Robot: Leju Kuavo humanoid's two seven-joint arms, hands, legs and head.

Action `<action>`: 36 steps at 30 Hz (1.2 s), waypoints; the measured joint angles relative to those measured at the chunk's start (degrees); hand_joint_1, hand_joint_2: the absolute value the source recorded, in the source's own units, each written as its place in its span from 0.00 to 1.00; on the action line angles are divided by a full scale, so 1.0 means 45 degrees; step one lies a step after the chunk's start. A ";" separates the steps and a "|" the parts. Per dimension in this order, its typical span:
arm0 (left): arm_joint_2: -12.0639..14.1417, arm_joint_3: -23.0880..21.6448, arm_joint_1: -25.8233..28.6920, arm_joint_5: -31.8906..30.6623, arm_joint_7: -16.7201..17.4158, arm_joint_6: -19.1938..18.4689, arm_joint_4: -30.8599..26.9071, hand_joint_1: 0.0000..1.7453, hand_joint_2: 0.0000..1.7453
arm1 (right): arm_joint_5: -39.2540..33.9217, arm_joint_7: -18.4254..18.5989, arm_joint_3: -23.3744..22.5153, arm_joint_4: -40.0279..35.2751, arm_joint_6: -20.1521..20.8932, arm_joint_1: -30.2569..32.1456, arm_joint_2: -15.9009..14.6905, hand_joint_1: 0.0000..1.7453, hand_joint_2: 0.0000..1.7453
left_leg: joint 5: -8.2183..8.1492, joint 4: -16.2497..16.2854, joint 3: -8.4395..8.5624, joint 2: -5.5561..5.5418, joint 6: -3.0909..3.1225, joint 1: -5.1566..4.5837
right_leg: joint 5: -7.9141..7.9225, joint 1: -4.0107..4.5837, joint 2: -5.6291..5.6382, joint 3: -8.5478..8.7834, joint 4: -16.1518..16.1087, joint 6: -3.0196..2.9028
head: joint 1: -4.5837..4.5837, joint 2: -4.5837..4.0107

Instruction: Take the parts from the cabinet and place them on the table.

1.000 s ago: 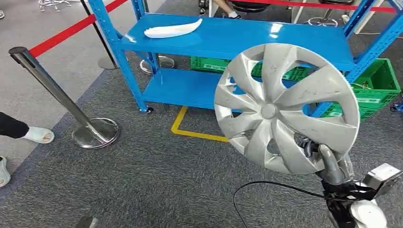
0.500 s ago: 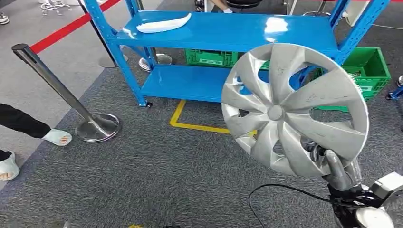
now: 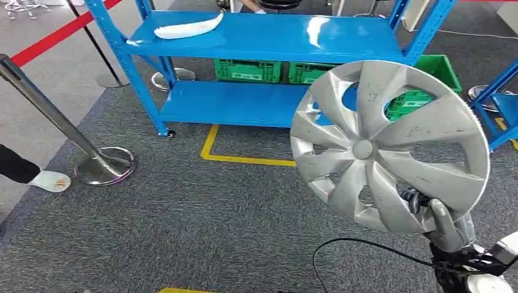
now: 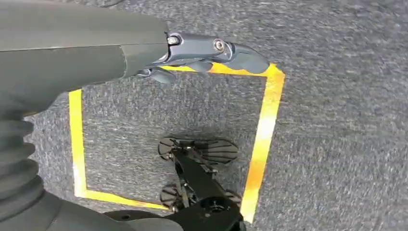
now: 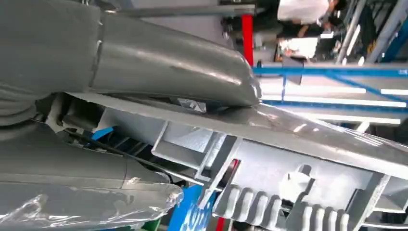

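The right hand [image 3: 443, 223] is pinching the wheel cover's [image 3: 388, 143] bottom rim, so the cover is standing up above the fingers.

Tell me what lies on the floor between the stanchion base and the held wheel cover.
In the head view, grey carpet lies between the stanchion base and the wheel cover; yellow floor tape runs across the carpet there.
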 joint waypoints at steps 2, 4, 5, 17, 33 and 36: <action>-0.0015 0.0000 -0.0014 0.0000 0.0102 0.0019 0.0000 0.00 1.00 | -0.0117 0.0005 -0.0126 0.0000 -0.0005 -0.0064 0.0000 1.00 0.00 | -0.0053 0.0067 0.0033 0.0238 -0.0076 -0.0010 | 0.0858 0.0041 -0.0562 0.1390 -0.2366 -0.0070 | 0.0005 0.0000; 0.0000 0.0005 0.0001 0.0005 0.0350 0.0107 0.0000 0.00 1.00 | -0.0219 0.0049 -0.0194 0.0000 -0.0010 -0.0275 0.0000 1.00 0.00 | -0.0085 0.0212 -0.0077 0.0491 -0.0164 -0.0142 | 0.0695 0.0201 -0.0887 0.1553 -0.2849 -0.0304 | -0.0005 0.0000; 0.0000 0.0005 -0.0001 0.0024 0.0474 0.0179 0.0000 0.00 1.00 | -0.0281 0.0078 -0.0247 0.0005 -0.0044 -0.0295 0.0000 1.00 0.00 | -0.0066 0.0198 -0.0091 0.0603 -0.0197 -0.0145 | 0.0717 0.0208 -0.0751 0.1469 -0.2829 -0.0345 | -0.0048 0.0000; 0.0121 0.0015 -0.0051 0.0053 0.0884 0.0461 0.0000 0.00 1.00 | -0.0437 0.0238 -0.0670 0.0083 -0.0083 -0.0536 0.0000 1.00 0.00 | -0.0202 0.1574 -0.0764 -0.0971 -0.0704 0.0267 | 0.1100 -0.0117 0.1029 0.1158 -0.2895 -0.0520 | -0.0087 0.0000; 0.0102 0.0015 -0.0065 -0.0083 0.0996 0.0670 0.0000 0.00 1.00 | -0.0568 0.0199 -0.0874 0.0369 0.0000 -0.0970 0.0010 1.00 0.00 | -0.0038 0.0360 -0.0348 0.0340 -0.0242 0.0165 | 0.0653 -0.0036 -0.0669 0.1321 -0.2323 0.0008 | 0.0083 0.0000; 0.0117 0.0015 -0.0071 -0.0155 0.1112 0.0865 -0.0005 0.00 1.00 | -0.0583 0.0180 -0.0874 0.0398 0.0005 -0.1125 0.0019 1.00 0.00 | -0.0037 0.0416 -0.0376 0.0698 -0.0413 0.0030 | 0.0540 0.0117 -0.0754 0.1353 -0.2602 -0.0291 | 0.0044 0.0000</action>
